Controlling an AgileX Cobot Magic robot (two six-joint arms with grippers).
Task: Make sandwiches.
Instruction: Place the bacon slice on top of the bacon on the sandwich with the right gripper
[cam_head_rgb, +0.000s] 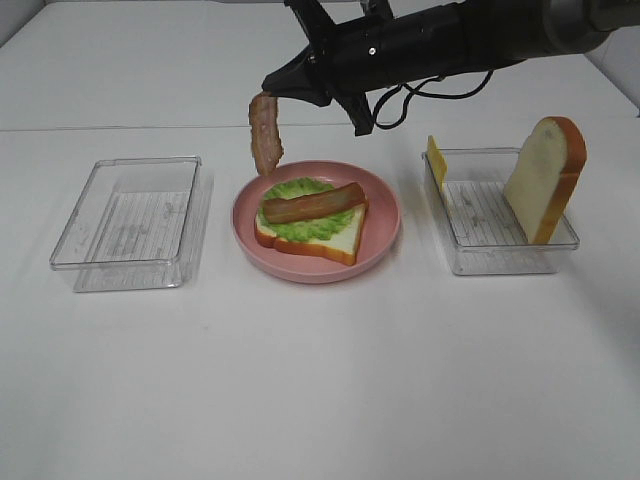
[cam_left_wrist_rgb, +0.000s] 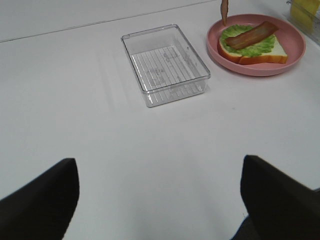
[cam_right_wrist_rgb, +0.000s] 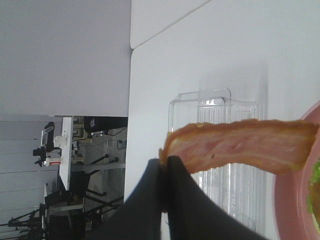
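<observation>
Sandwich (cam_head_rgb: 310, 222), half built, lies on a pink plate (cam_head_rgb: 385, 215) in the middle of the white bench (cam_head_rgb: 320, 400). It has a bottom bread slice (cam_head_rgb: 338, 243), lettuce (cam_head_rgb: 300, 228) and a first bacon strip (cam_head_rgb: 313, 202) across the top.

My right end effector (cam_head_rgb: 266, 90) is clamped on the top end of a second bacon strip (cam_head_rgb: 265, 135), which dangles above the plate's far left rim. To do this well, I judge I should carry it further over the lettuce and lower it until the loose end touches down. Then I should lay it beside the first strip before letting go.

My left end effector (cam_left_wrist_rgb: 159, 162) is spread wide over bare bench, holding nothing.

A spare bread slice (cam_head_rgb: 545, 180) stands on edge in the right tray (cam_head_rgb: 500, 262). Cheese (cam_head_rgb: 436, 160) shows only as a thin yellow edge at that tray's far corner. My left arm is outside the high view. The left tray (cam_head_rgb: 130, 215) looks to hold nothing.
</observation>
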